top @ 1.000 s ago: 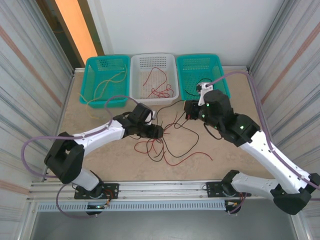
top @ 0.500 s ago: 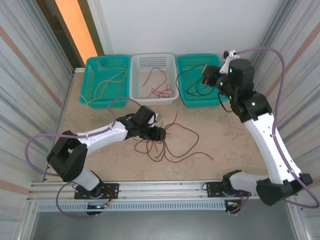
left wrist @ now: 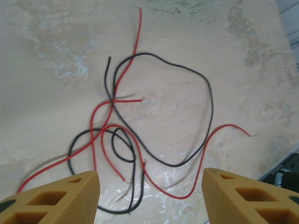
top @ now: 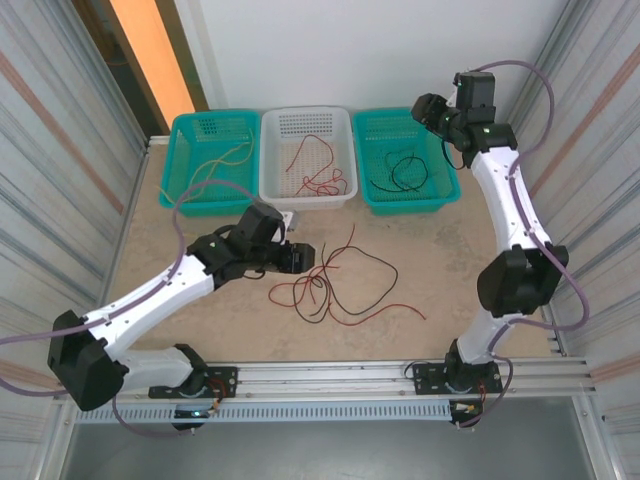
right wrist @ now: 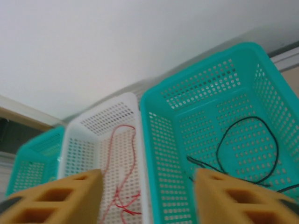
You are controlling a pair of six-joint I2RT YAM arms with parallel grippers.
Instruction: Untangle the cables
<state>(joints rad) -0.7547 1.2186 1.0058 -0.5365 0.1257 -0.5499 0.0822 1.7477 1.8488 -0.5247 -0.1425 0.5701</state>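
I see my left gripper [left wrist: 149, 186] spread empty over tangled cables [left wrist: 112, 100] on the table [left wrist: 243, 56]; right gripper [right wrist: 147, 196], also spread, faces a black cable [right wrist: 275, 149] in the teal basket [right wrist: 159, 135], red cable [right wrist: 134, 149] in the white basket [right wrist: 79, 149]; overhead adds yellow cables [top: 205, 175] in the left basket [top: 210, 125]

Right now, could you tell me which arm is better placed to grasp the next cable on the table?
Left, probably. The left pincer hovers open beside the tangled red and black cables, while the right pincer is raised over the right teal basket.

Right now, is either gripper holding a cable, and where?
Nothing held: left gripper open above the tangled cables, right gripper open over the right-hand teal basket.
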